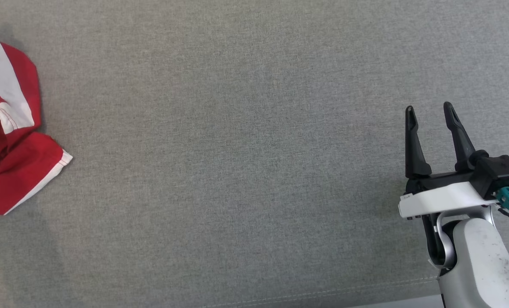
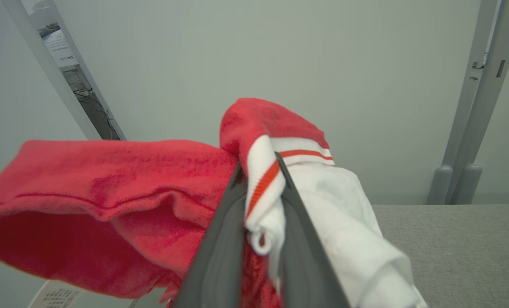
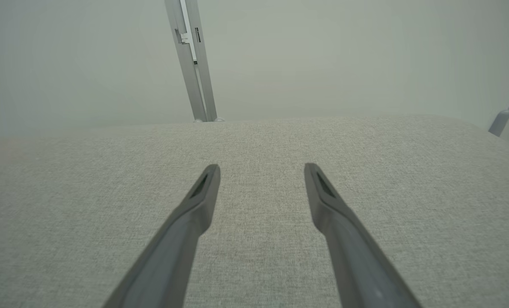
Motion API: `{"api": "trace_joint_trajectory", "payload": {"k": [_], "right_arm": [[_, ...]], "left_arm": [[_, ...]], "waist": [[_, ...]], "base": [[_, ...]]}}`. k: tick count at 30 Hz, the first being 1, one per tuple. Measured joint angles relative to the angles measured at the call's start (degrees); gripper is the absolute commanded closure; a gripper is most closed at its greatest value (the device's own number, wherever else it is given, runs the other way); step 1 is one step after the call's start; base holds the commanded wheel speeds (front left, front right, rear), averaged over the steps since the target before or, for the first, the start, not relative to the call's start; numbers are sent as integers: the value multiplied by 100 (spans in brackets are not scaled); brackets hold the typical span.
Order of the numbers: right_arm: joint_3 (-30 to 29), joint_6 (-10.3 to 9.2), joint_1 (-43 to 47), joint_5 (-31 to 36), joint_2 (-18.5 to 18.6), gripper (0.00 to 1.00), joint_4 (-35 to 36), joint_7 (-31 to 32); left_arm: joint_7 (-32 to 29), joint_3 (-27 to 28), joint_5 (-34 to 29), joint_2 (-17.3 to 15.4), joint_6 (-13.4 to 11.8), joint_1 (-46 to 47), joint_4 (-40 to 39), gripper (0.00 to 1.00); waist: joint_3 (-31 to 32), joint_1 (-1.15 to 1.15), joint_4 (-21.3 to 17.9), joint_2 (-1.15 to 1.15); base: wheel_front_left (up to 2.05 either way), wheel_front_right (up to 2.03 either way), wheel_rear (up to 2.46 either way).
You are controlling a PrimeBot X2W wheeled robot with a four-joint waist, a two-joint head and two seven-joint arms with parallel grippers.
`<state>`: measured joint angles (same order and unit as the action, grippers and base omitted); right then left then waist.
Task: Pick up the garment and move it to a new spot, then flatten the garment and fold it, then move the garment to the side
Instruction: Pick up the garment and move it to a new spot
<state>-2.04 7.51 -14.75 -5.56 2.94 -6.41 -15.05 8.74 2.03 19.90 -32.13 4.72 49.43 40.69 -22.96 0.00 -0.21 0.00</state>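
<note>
The red garment with white panels and white-edged hems (image 1: pixel 10 141) sits at the far left of the head view, bunched and folded over itself, with its left part cut off by the frame edge and a faint shadow around it on the cloth below. In the left wrist view the same garment (image 2: pixel 108 205) is draped over and around the two long dark fingers of the left gripper (image 2: pixel 259 169), which are clenched together on a white band with a red stripe. Red cloth billows out to one side of the fingers and white cloth hangs down the other. There the red folds show against the pale wall, above the level of the surface. Whether the lowest folds touch the surface cannot be told. Beneath it spreads the grey woven fabric surface (image 1: pixel 237 171), seen again in the left wrist view (image 2: pixel 459 248) and in the right wrist view (image 3: pixel 66 192). Well apart from the garment, at the lower right of the head view, the right gripper (image 1: pixel 429 109) has its dark fingers spread wide with nothing between them. In its own wrist view the right gripper (image 3: pixel 261 167) points across bare grey fabric toward a slim grey metal post (image 3: pixel 192 64) at the far edge. A similar pair of posts (image 2: pixel 472 128) stands against the wall in the left wrist view.
</note>
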Motion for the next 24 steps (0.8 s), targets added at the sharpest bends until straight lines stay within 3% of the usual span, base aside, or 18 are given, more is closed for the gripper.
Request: {"api": "trace_joint_trajectory", "payload": {"k": [12, 18, 24], "right_arm": [[-2, 0, 157, -443, -8, 0, -125, 0], [4, 0, 160, -591, -7, 0, -159, 0], [132, 0, 155, -788, -9, 0, -209, 0]], "left_arm": [[-783, -374, -127, -21, -71, 326, -2434, 100], [-1313, -772, -69, 299, -70, 639, -3351, 100], [-1536, -1252, -57, 735, -69, 848, -3574, 100]], "waist": [[500, -1, -332, 0], [595, -1, -678, 0], [652, -1, -1125, 0]], "base": [[0, 0, 0], [0, 0, 0], [0, 0, 0]]}}
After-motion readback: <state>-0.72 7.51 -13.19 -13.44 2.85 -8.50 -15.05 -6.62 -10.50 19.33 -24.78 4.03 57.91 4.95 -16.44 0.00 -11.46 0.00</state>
